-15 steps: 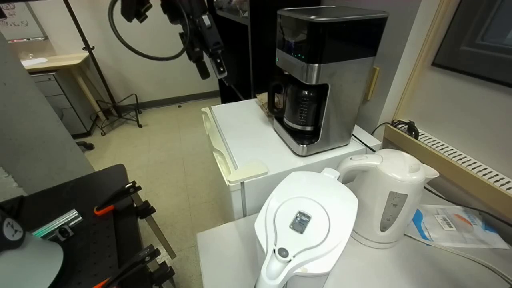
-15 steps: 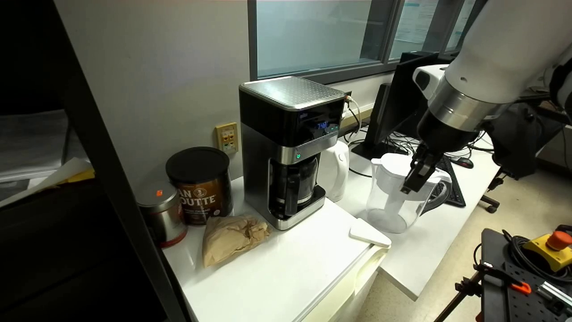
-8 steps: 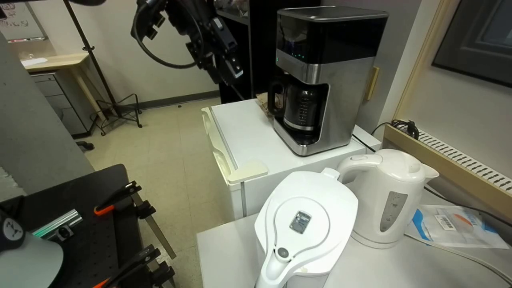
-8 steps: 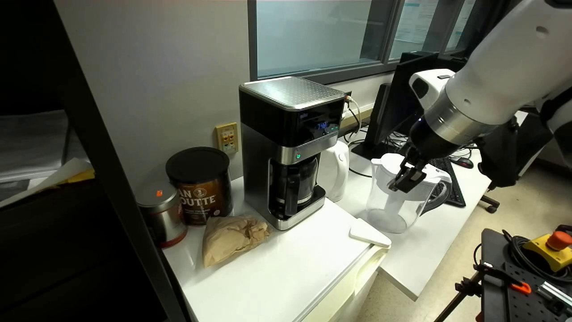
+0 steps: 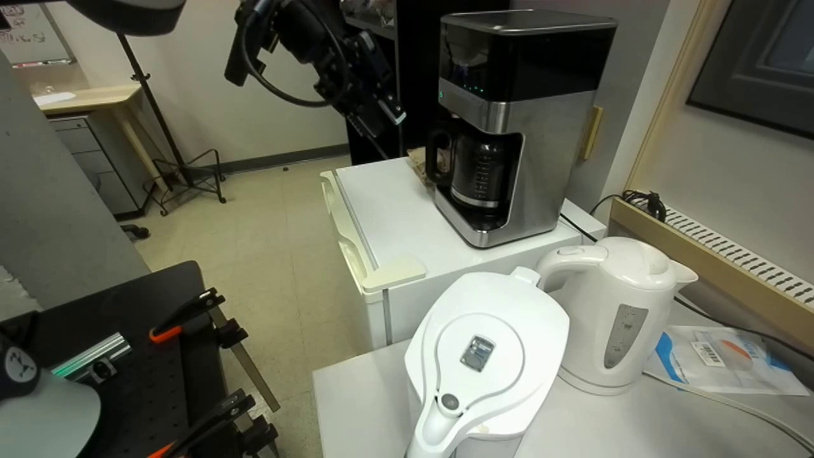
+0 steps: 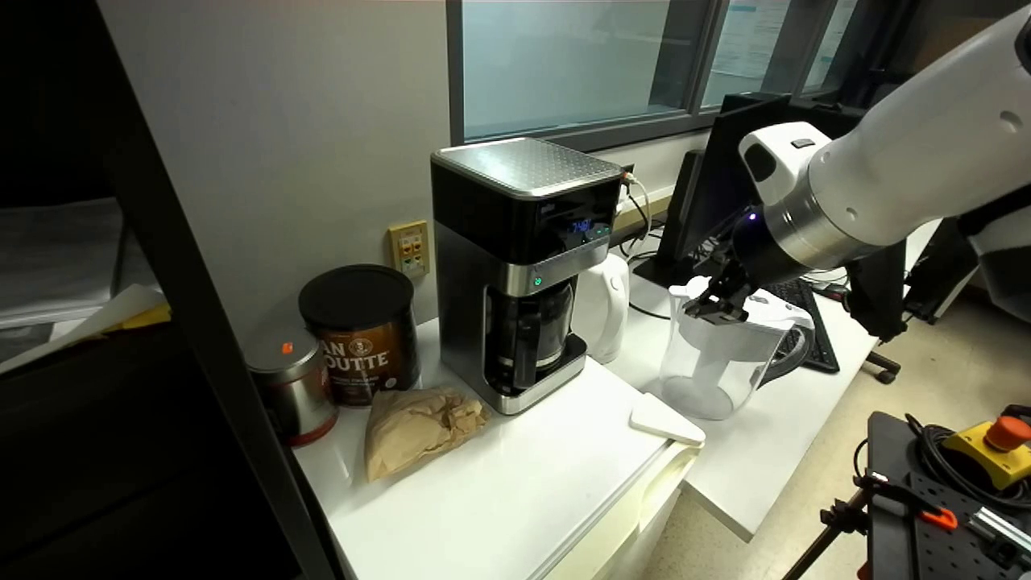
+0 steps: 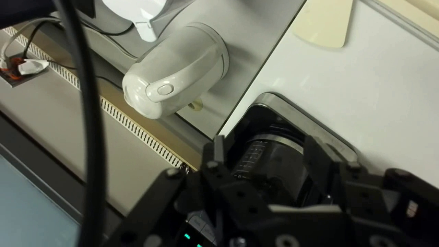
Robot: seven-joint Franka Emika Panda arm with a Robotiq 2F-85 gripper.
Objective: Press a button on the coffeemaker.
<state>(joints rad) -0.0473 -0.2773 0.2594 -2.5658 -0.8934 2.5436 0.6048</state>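
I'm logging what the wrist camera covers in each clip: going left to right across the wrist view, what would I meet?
Wall outlet, thick black cable, white kettle, dark glass carafe.

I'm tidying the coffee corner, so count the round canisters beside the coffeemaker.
2, both in an exterior view: a large black-topped canister beside the coffeemaker, and a smaller grey-topped canister next to that one, farther from the machine. Others may be hidden.
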